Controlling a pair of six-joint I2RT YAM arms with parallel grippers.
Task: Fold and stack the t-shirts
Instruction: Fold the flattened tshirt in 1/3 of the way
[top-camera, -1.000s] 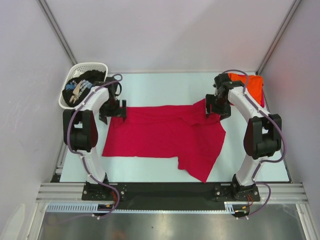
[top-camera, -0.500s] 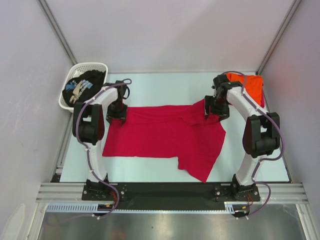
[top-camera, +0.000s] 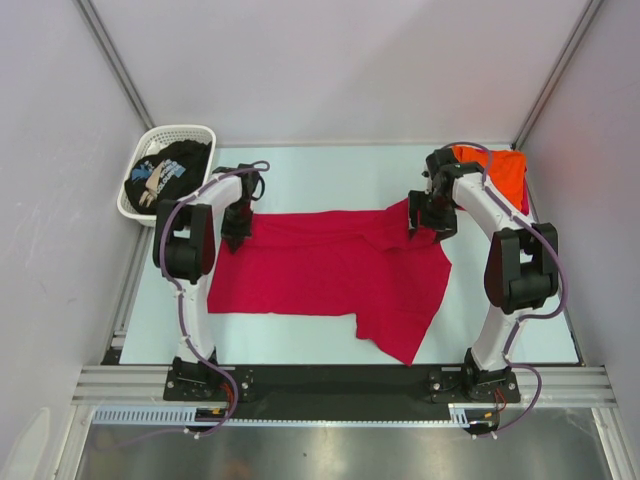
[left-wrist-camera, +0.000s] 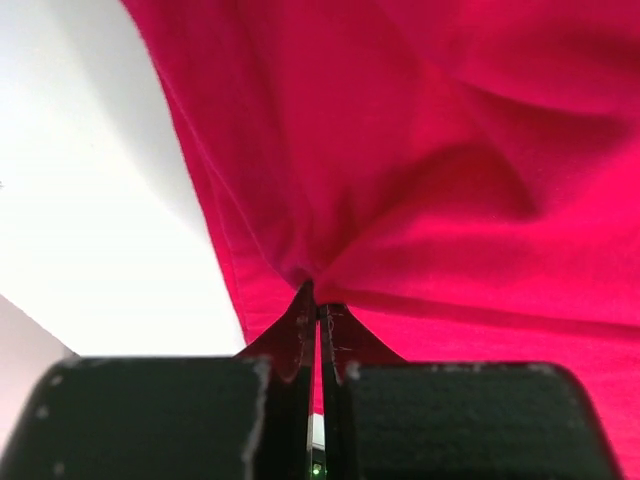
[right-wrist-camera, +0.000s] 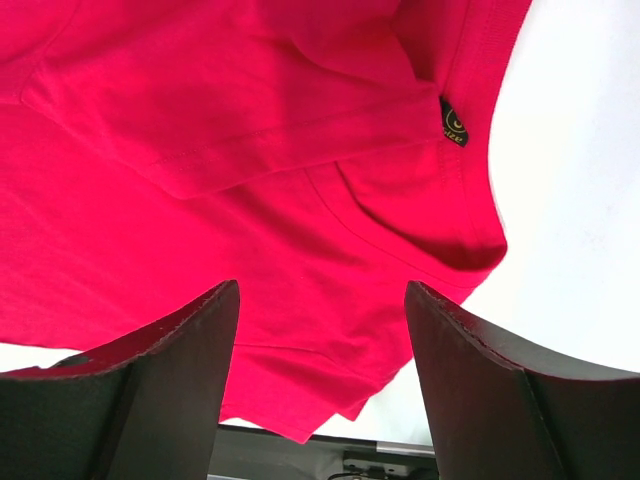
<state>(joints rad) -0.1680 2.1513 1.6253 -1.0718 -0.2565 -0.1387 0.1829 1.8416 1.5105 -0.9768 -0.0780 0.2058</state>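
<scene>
A crimson-red t-shirt (top-camera: 330, 270) lies spread across the middle of the table, partly folded at its right. My left gripper (top-camera: 238, 236) is shut on the red t-shirt's far left corner; in the left wrist view the cloth (left-wrist-camera: 400, 180) bunches into the closed fingertips (left-wrist-camera: 303, 300). My right gripper (top-camera: 432, 222) hovers open over the shirt's far right, near the collar (right-wrist-camera: 470, 130), with red cloth showing between its fingers (right-wrist-camera: 215, 310). An orange t-shirt (top-camera: 500, 168) lies at the far right corner. A black t-shirt with pale print (top-camera: 160, 175) sits in the basket.
A white lattice basket (top-camera: 200, 133) stands at the table's far left corner. Grey walls close in on both sides. A black rail (top-camera: 330, 400) runs along the near edge between the arm bases.
The left gripper has moved down onto the red shirt's far left corner and shut on it. The right gripper has stayed open in nearly the same place.
</scene>
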